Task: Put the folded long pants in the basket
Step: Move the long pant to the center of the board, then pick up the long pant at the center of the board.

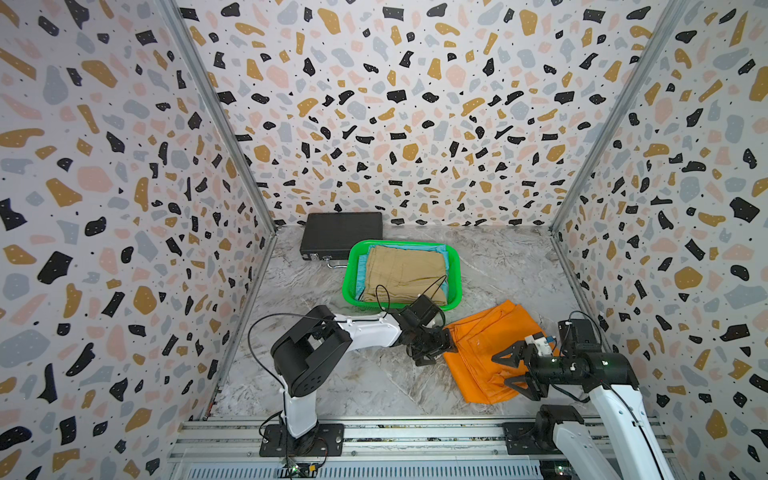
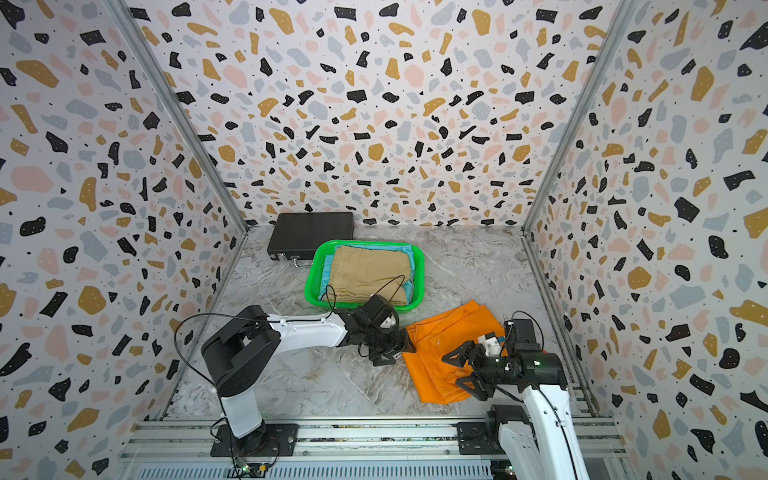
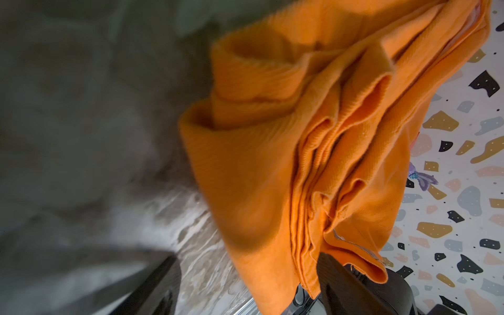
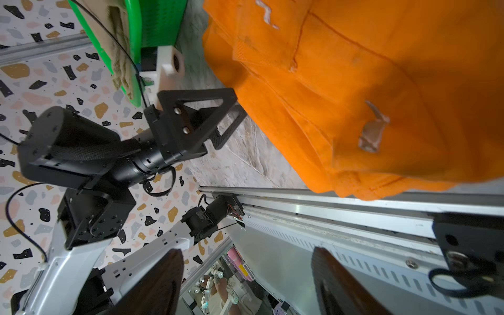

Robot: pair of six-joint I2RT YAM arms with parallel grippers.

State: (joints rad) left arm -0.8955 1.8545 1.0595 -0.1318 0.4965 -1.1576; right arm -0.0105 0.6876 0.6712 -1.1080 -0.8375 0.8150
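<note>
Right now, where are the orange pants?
In both top views, the orange pants lie right of the green basket, between left end effector and right end effector.

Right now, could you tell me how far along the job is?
Done: tan pants lie over teal pants in the basket. In hand: nothing gripped; open left hand at the edge of the orange pants, open right hand by them. Left: putting them in.

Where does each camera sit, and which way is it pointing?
Top views: high overhead, looking down on the table, green basket, left arm, right arm.
Left wrist: on the left arm, looking past the left end effector at the orange pants.
Right wrist: on the right arm, past the right end effector, facing the left arm.
Shared: both wrist views show the orange pants.
</note>
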